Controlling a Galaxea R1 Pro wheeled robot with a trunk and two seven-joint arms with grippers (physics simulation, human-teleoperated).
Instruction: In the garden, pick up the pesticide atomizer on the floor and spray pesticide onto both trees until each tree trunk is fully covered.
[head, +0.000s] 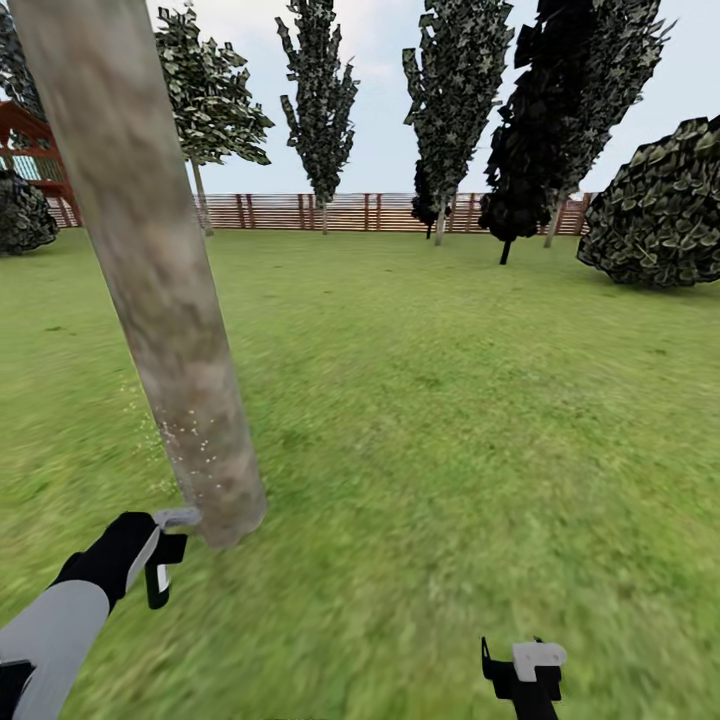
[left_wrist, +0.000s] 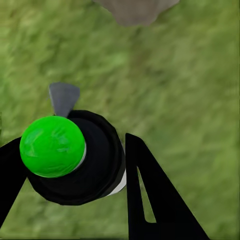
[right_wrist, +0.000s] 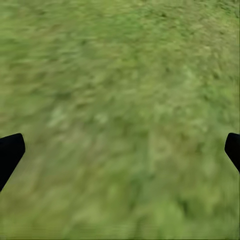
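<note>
While we spray, our left gripper (left_wrist: 75, 170) has its fingers closed round the pesticide atomizer (left_wrist: 75, 157), nozzle pointing toward the tree trunk (head: 150, 260) base, near left. White specks dot the trunk low down. Best to back off a bit and sweep upward. Right gripper (right_wrist: 120, 150) is spread wide, empty, over the grass (right_wrist: 120, 90).

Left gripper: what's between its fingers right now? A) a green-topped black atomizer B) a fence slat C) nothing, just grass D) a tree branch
A: in the left wrist view the left gripper has its black fingers on either side of the pesticide atomizer, which has a green cap, a black body and a grey nozzle pointing toward the tree trunk.
</note>
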